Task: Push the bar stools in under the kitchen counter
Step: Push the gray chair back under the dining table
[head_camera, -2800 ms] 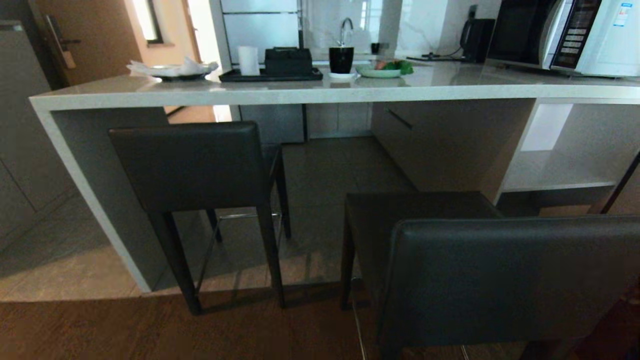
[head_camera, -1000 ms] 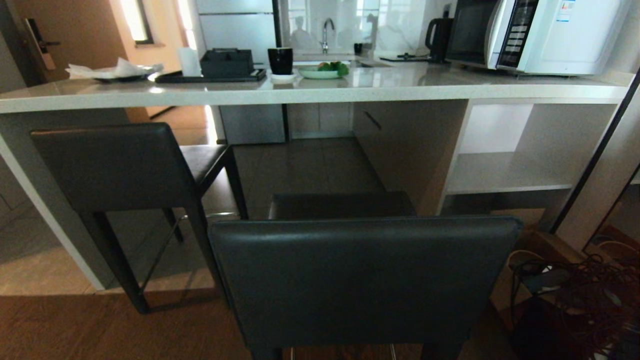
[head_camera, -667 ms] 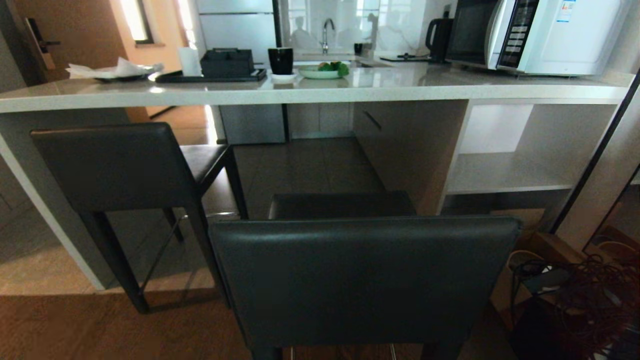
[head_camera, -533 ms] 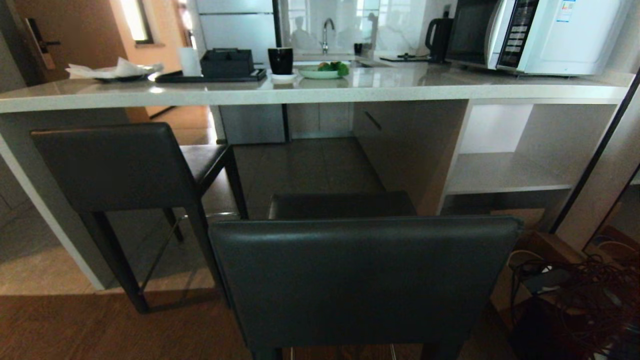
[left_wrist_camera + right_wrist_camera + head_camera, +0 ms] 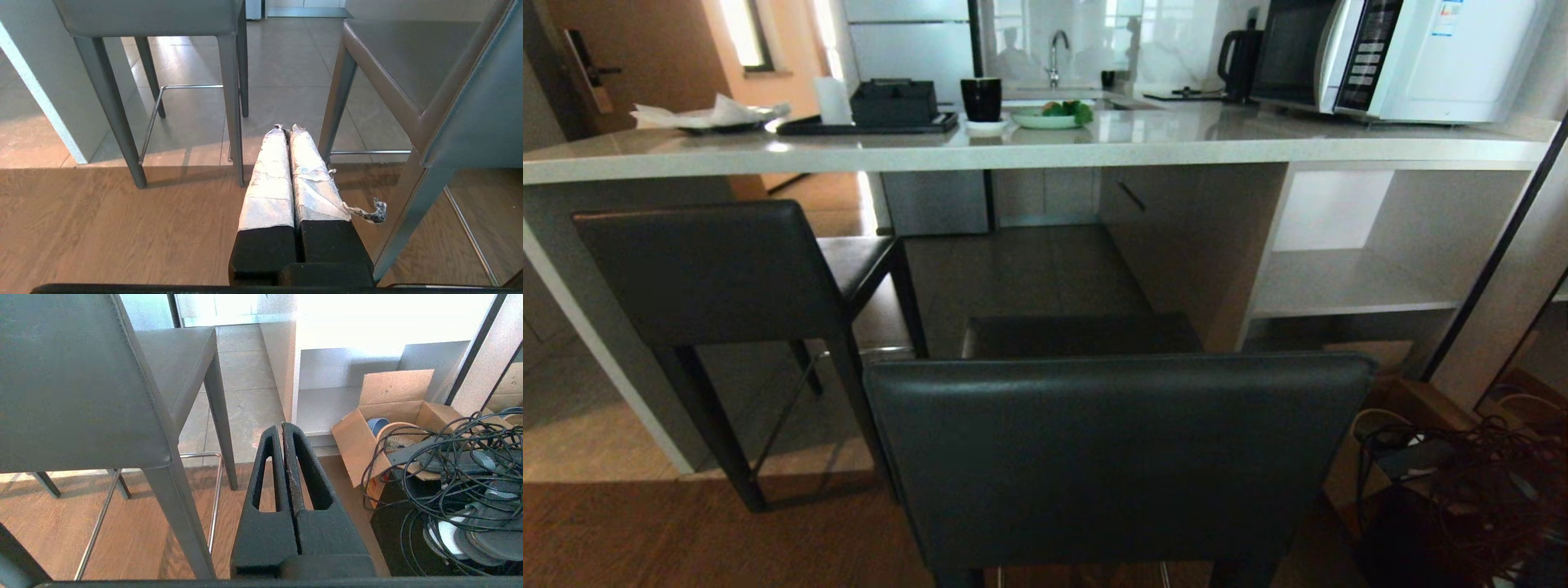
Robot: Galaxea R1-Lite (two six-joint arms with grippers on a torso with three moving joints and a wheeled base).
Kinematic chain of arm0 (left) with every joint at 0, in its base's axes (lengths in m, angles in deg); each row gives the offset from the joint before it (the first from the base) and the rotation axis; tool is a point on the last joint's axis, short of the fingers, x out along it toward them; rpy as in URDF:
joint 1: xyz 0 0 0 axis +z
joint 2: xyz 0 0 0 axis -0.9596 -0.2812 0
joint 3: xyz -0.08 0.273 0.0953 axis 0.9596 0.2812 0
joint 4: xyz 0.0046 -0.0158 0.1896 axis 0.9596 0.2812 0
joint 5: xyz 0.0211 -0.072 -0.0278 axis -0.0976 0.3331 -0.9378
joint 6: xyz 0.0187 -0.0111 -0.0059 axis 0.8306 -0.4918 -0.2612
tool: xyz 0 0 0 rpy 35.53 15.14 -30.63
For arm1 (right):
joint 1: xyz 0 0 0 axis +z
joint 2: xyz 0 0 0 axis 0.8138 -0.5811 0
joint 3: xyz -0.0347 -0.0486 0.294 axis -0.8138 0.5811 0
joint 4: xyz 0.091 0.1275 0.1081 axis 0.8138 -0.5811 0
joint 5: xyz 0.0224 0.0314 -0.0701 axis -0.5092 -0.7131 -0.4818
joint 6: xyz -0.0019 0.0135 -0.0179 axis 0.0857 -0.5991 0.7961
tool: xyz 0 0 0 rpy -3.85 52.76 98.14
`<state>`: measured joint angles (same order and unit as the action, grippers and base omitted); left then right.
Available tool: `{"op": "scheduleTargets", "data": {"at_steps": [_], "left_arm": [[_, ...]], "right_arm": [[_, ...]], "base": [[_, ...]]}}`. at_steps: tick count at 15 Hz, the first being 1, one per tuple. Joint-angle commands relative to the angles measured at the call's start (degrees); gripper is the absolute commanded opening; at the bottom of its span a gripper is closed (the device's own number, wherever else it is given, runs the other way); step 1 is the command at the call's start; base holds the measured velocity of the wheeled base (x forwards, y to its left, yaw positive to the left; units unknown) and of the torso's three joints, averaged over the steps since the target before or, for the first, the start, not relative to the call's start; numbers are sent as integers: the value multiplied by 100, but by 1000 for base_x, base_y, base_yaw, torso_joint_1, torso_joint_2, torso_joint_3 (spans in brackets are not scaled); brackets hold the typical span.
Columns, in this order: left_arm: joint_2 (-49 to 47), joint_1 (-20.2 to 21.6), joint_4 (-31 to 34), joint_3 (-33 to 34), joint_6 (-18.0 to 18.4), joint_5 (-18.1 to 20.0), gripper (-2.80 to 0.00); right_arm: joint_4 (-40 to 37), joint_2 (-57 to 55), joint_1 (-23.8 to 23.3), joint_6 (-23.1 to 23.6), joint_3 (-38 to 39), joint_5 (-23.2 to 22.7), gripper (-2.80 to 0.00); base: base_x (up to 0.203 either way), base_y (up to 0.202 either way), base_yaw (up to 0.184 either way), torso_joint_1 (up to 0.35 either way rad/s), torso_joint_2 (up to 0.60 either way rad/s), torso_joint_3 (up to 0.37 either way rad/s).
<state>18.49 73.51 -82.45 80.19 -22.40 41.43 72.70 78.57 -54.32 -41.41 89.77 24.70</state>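
Two dark leather bar stools face the kitchen counter [image 5: 1176, 145]. The near stool's backrest [image 5: 1119, 457] fills the lower middle of the head view, and it stands back from the counter. The left stool [image 5: 707, 273] stands closer in, its seat reaching under the slab. Neither gripper shows in the head view. My left gripper [image 5: 286, 127], its fingers wrapped in white tape, is shut and empty, low between the left stool [image 5: 151, 16] and the near stool [image 5: 470, 106]. My right gripper [image 5: 282, 425] is shut and empty, beside the near stool's backrest [image 5: 69, 384].
On the counter stand a microwave [image 5: 1405, 57], a kettle [image 5: 1240, 53], a black cup [image 5: 981, 98], a plate of greens [image 5: 1049, 117] and a tray [image 5: 866, 124]. Open shelves [image 5: 1347, 282] sit under its right end. A cardboard box [image 5: 392, 412] and tangled cables [image 5: 461, 469] lie on the floor at right.
Since the earliest frame the whole scene has slid left, so the camera moved; the near stool now sits centred. Over the last second nothing has moved.
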Motion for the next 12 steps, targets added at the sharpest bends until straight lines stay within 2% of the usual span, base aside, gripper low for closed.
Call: {"op": "scheduleTargets", "data": {"at_steps": [1,12], "left_arm": [[-6,7,-6,9,-4,4,-280],[-6,16,-6,9,-21,-4,-280]], "right_arm": [[2,4,2,-2,9,0,-280],[2,4,2,-2,9,0,-280]], "base": [[0,0,0,0,0,0],[0,0,0,0,0,0]]}}
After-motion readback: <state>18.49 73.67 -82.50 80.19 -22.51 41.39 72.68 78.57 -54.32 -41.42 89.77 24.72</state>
